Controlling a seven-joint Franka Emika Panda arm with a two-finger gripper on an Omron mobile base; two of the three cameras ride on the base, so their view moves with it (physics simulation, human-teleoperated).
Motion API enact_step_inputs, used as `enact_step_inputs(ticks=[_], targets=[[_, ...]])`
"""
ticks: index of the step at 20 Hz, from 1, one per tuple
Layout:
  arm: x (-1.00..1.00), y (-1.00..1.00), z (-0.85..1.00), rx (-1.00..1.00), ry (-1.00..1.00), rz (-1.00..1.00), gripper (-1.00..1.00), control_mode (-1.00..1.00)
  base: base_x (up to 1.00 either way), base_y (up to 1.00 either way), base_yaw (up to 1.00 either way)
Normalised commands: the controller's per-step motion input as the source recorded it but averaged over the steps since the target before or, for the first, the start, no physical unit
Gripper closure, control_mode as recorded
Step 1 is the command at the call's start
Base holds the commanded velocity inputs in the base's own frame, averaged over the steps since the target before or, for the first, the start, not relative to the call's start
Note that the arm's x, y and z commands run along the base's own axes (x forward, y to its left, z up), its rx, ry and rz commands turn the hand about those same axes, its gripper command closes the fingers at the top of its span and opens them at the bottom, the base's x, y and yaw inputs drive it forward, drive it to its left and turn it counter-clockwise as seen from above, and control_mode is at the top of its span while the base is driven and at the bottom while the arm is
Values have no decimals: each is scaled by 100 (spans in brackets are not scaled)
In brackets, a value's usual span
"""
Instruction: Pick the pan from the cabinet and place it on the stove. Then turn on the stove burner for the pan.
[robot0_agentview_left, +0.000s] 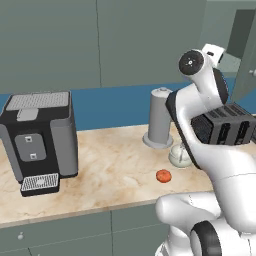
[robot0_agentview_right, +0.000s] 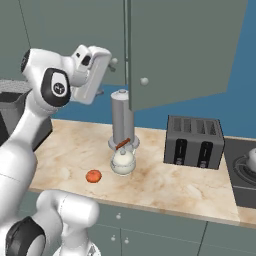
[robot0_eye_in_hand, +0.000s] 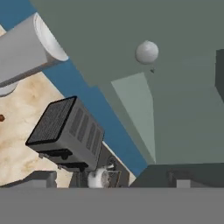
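The gripper (robot0_agentview_right: 107, 59), jaws wide and empty, hangs just beside the cabinet (robot0_agentview_right: 180, 45) door's knob (robot0_agentview_right: 144, 80). The stove (robot0_agentview_right: 242, 172) lies well off.

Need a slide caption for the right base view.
Arm raised toward the open cabinet door, above toaster and tomato.

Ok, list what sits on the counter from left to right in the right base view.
Small orange-red fruit → round white pot with the tall grey canister behind it → dark toaster → stove at the right edge.
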Motion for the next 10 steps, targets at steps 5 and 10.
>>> enact_step_inputs(ticks=[5,10], targets=[[36,-54,-6,-7,15,-13,-100,-100,0,0,0],[15,-57,-8,-4,13,-12,-100,-100,0,0,0]])
